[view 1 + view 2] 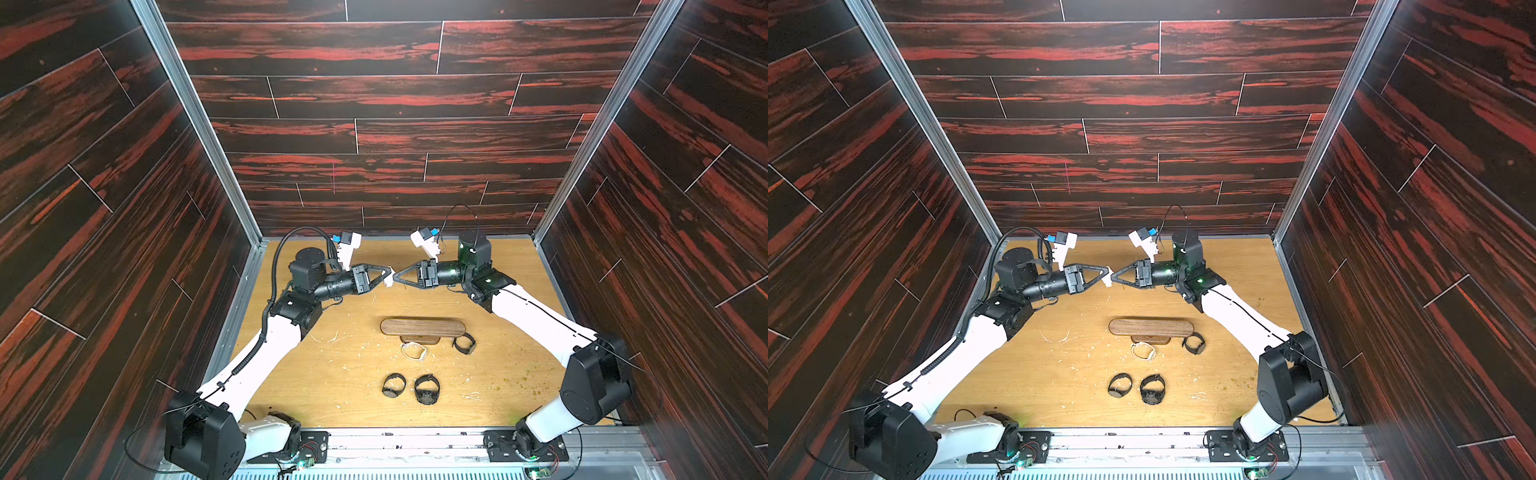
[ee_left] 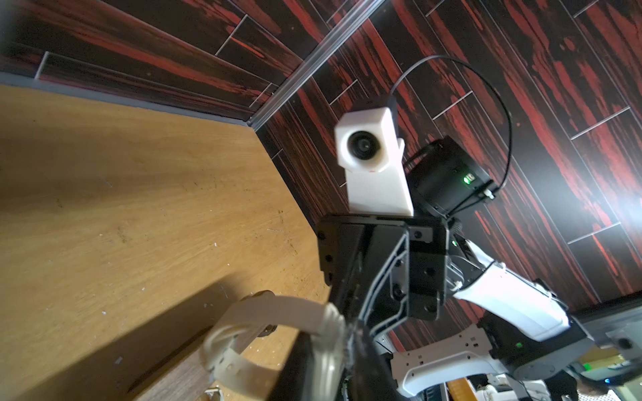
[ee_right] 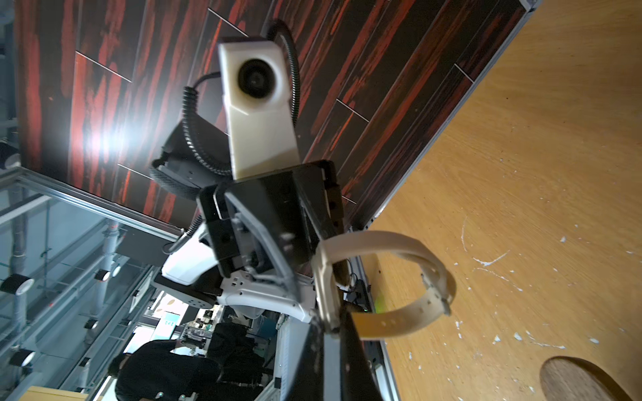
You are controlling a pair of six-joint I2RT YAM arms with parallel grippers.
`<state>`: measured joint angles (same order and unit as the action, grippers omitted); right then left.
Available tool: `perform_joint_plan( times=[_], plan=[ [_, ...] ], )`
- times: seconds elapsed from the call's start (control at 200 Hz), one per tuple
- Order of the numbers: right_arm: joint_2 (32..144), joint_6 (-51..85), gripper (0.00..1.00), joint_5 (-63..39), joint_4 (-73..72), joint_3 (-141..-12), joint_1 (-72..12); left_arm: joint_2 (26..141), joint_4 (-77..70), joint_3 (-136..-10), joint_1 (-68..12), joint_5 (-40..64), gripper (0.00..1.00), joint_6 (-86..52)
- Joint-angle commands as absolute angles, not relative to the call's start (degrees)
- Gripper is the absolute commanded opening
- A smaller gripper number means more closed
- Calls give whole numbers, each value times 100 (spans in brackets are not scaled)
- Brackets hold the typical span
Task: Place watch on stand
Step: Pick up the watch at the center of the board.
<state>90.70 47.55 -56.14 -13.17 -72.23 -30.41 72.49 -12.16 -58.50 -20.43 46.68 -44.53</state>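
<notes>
A white watch [image 1: 389,281] hangs in the air between my two grippers over the back of the table. My left gripper [image 1: 389,274] and right gripper [image 1: 396,277] meet tip to tip there, the right shut on the watch, the left still closing on it. In the left wrist view the watch case [image 2: 330,333] sits between my left gripper's dark fingers [image 2: 302,368], its strap looping out to one side. In the right wrist view my right gripper [image 3: 335,335] pinches the edge of the case [image 3: 324,288]. The stand [image 1: 422,328], a dark-brown bar on a small base, rests on the table nearer the front, with nothing on it.
Two black watches [image 1: 393,385] [image 1: 427,389] lie in front of the stand, and a third black watch [image 1: 464,343] lies by its right end. A pale loop [image 1: 413,351] lies at the stand's base. White scraps litter the wooden table [image 1: 332,374]. Dark panelled walls enclose three sides.
</notes>
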Motion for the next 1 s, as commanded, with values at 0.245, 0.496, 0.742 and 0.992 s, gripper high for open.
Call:
perform_joint_plan(
  times=[0.245,0.496,0.742,0.992],
  plan=[
    [8938,5095,0,-5555,-1675,-6979,-3066,7162,-1652,-5979,-2091,4689,0,-4535],
    [8909,4874,22,-5483,-1272,-7057,-3058,7113,-1533,-5781,-2058,4621,0,-4427],
    [8626,3813,24,-4758,306,-7094,-3026,6990,-1521,-5246,-1779,4645,0,-4428],
    [8442,3258,33,-3754,1617,-6834,-2740,7011,-1578,-4688,-1636,4642,0,-4391]
  ],
)
